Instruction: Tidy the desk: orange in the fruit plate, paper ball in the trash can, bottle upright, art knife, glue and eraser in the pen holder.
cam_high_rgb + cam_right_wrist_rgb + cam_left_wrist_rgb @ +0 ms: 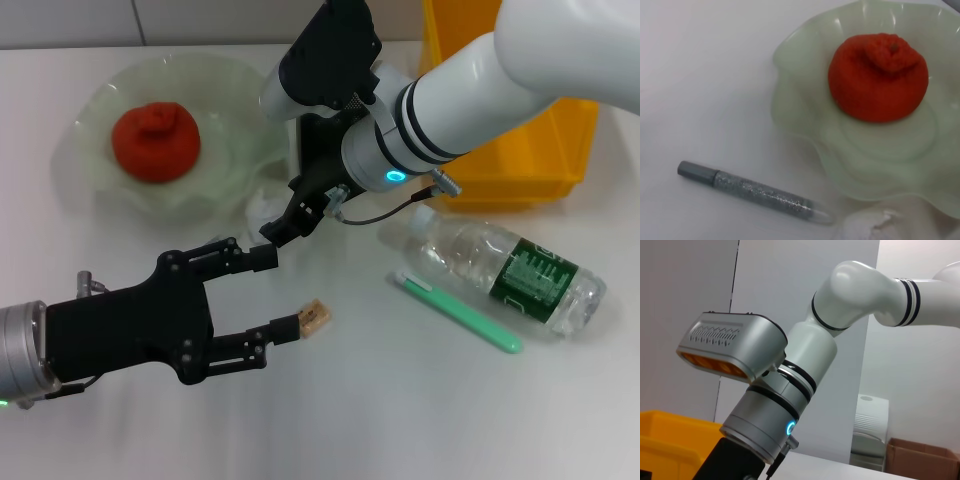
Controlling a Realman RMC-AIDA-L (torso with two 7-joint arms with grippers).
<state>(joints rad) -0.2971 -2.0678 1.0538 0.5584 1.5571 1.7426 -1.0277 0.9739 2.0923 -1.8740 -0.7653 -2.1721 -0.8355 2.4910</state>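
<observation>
Left gripper point(288, 292), black and skeletal, reaches in over the plain white flat desk point(330, 420) with its two fingers spread wide; the tiny tan-beige rectangular eraser point(314, 316) appears at the tip of the nearer finger, and whether they touch cannot be told. Right gripper point(285, 222), black at the end of a white arm with a glowing blue ring, points down at the small white wrinkly paper ball point(262, 206), which sits just beside the rim of the fruit plate; whether its fingers are apart or closed cannot be told.

From the left wrist view, pale grey wall panels rise behind the desk, with a brown cardboard box point(922, 458) and a white appliance point(870, 432) against them.

A wide translucent pale-green glass fruit plate point(225, 85) with a wavy rim holds the red-orange lumpy round orange point(155, 141), resting near its middle. A deep bright-yellow rectangular plastic trash can point(555, 150) stands at the far right, partly hidden by the right arm; its inside is not visible. A clear plastic water bottle point(505, 270) with a green label lies on its side in front of the can, and a slim green pen-like stick point(460, 312) lies just beside it. In the right wrist view a grey glittery glue pen point(752, 192) lies on the desk near the plate.
</observation>
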